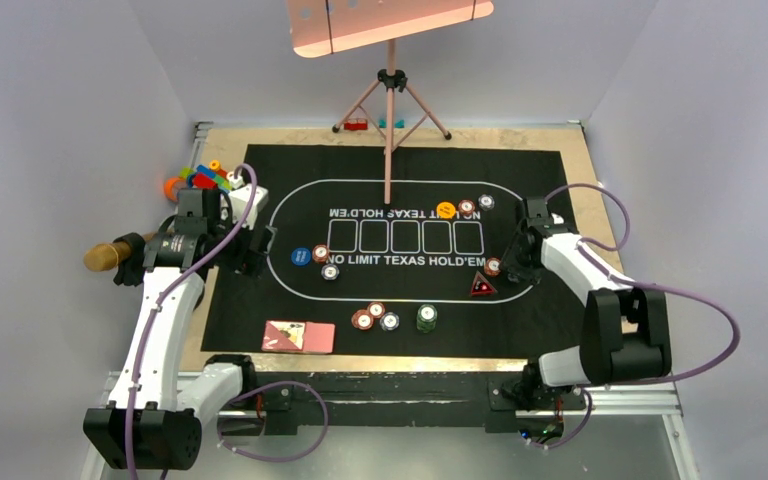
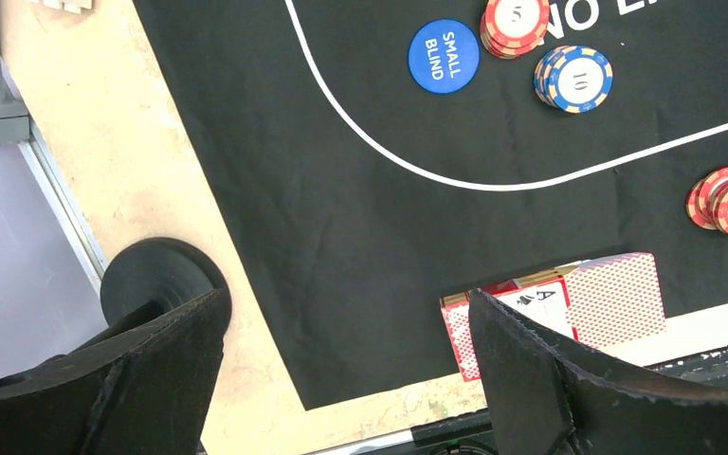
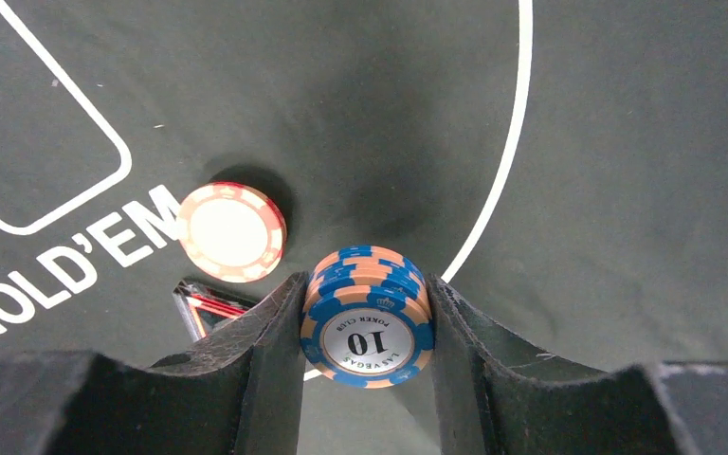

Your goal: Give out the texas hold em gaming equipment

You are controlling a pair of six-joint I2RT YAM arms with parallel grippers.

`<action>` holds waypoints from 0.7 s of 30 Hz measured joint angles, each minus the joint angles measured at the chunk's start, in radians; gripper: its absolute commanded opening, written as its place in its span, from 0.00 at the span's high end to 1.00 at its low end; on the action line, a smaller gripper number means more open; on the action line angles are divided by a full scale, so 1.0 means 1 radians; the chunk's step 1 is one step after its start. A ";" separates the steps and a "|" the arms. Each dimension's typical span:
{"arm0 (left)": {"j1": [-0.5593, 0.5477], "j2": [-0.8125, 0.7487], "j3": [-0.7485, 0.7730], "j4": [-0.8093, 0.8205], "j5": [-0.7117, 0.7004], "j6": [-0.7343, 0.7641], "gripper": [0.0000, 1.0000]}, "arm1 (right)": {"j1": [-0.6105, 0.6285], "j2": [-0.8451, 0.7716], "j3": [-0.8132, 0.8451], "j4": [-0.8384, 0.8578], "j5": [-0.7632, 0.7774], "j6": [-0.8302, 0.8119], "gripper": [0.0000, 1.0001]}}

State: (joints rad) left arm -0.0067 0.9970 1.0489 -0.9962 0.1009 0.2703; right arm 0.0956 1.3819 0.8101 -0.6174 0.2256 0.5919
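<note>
My right gripper (image 3: 366, 286) is shut on a short stack of blue-and-tan poker chips (image 3: 368, 322) marked 10, held just above the mat by the white oval line. A red chip (image 3: 232, 232) and the dark triangle (image 3: 207, 305) lie just to their left. In the top view the right gripper (image 1: 510, 266) is beside that red chip (image 1: 493, 266) and triangle (image 1: 481, 287). My left gripper (image 2: 346, 303) hangs open over the middle of the mat's left edge with nothing between its fingers. The playing cards (image 2: 616, 296), a blue button (image 2: 444, 56) and blue chips (image 2: 573, 78) lie beyond it.
Red chips (image 1: 368, 316) and a green stack (image 1: 427, 318) sit near the mat's front. An orange button (image 1: 446, 209) and chips (image 1: 477, 206) lie at the far right. Toy blocks (image 1: 200, 178) sit off the mat at the left. A tripod (image 1: 390, 110) stands at the back.
</note>
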 measured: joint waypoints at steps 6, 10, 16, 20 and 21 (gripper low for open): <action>0.000 0.000 0.000 0.012 0.007 0.002 0.00 | -0.002 0.058 -0.001 0.001 -0.006 0.026 0.78; 0.000 0.000 0.000 0.015 0.010 0.002 0.00 | -0.002 0.078 -0.003 0.002 -0.006 0.037 0.76; 0.000 -0.005 0.000 0.016 0.011 0.002 0.00 | -0.002 0.099 -0.011 0.002 -0.011 0.045 0.53; 0.000 -0.014 0.000 0.016 0.011 0.002 0.00 | -0.003 0.103 -0.014 0.005 -0.013 0.053 0.41; 0.000 -0.017 0.000 0.016 0.011 0.002 0.00 | -0.002 0.103 -0.014 0.005 -0.013 0.054 0.39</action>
State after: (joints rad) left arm -0.0067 0.9802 1.0489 -0.9802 0.1116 0.2718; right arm 0.0933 1.4849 0.7959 -0.6128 0.2131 0.6460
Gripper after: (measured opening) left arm 0.995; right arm 0.549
